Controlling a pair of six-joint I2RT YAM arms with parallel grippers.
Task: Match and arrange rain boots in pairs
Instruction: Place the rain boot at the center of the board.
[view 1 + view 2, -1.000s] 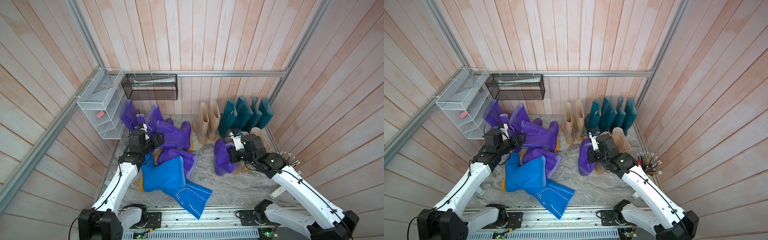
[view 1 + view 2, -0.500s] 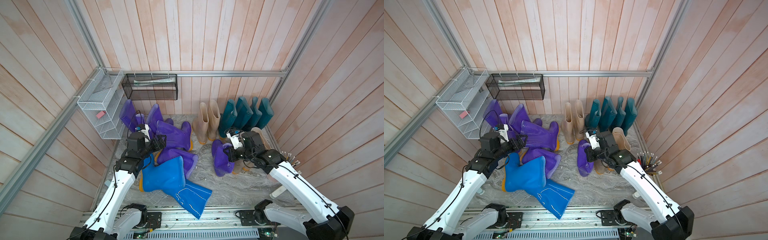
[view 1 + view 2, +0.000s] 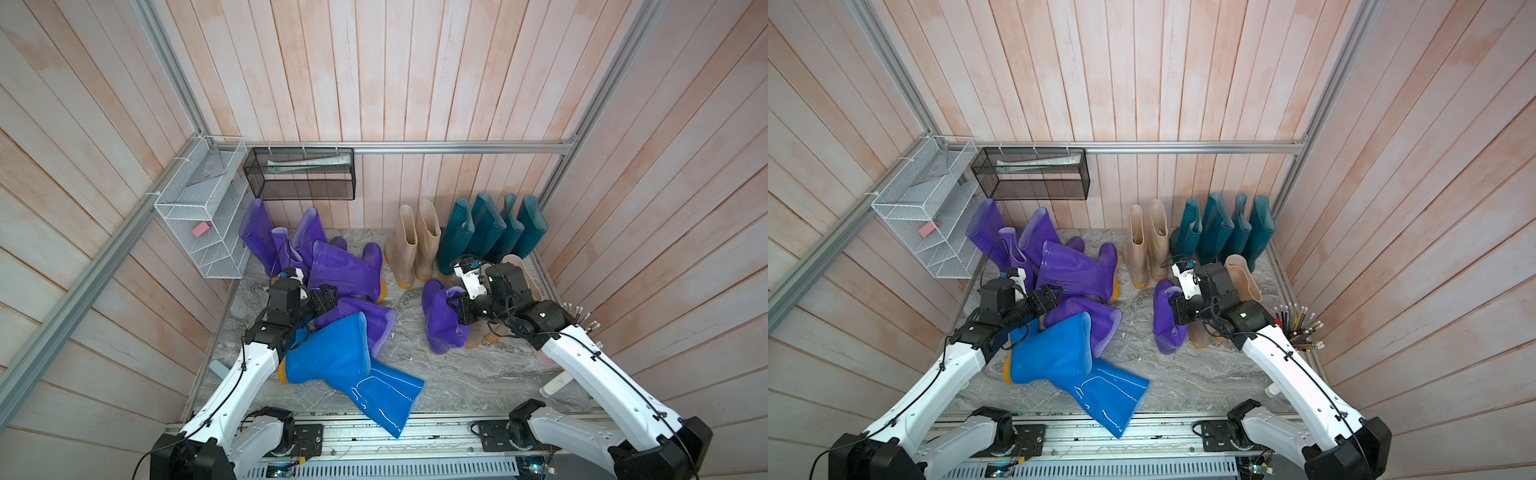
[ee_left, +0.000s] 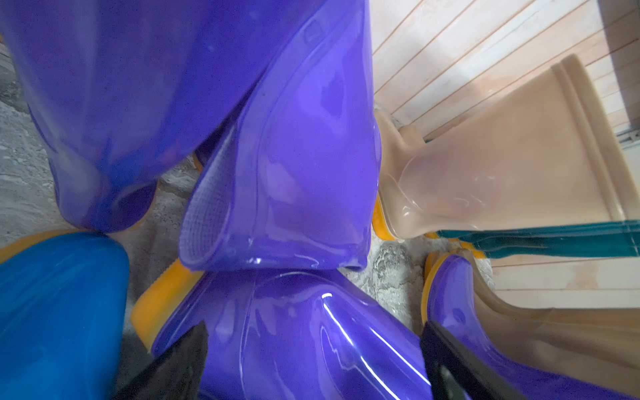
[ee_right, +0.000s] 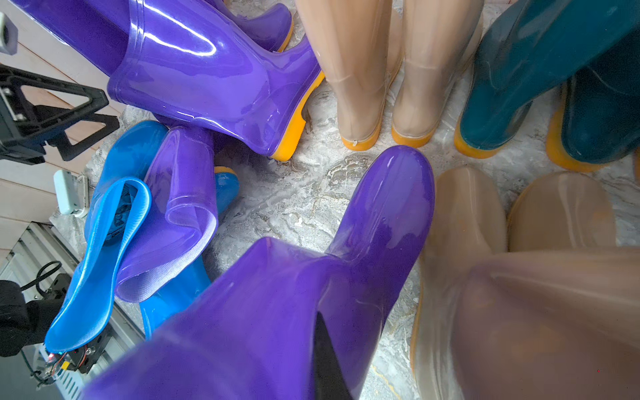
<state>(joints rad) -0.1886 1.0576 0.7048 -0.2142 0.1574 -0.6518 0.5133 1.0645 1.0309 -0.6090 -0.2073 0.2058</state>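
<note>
My right gripper [image 3: 459, 309] is shut on the shaft of a purple rain boot [image 3: 440, 328], whose toe [image 5: 398, 194] rests on the marble floor and points at the back wall. One dark finger [image 5: 325, 356] shows against the shaft. Two beige boots [image 3: 519, 270] stand right beside it. My left gripper [image 3: 328, 299] is open, its jaws straddling a lying purple boot [image 4: 294, 346] without holding it. Around it lies a pile of purple boots [image 3: 345, 270]. Two blue boots [image 3: 332, 353] lie in front. A beige pair [image 3: 413, 245] and several teal boots [image 3: 490, 232] stand along the back wall.
A white wire rack [image 3: 199, 216] hangs on the left wall and a black mesh basket [image 3: 303, 178] on the back wall. A cup of pencils [image 3: 1296, 324] stands at the right edge. A metal rail [image 3: 374, 432] carrying both arm bases runs along the front.
My left gripper has dropped a little toward the front, onto the lying purple boot, jaws still wide. My right gripper and its purple boot have barely shifted.
</note>
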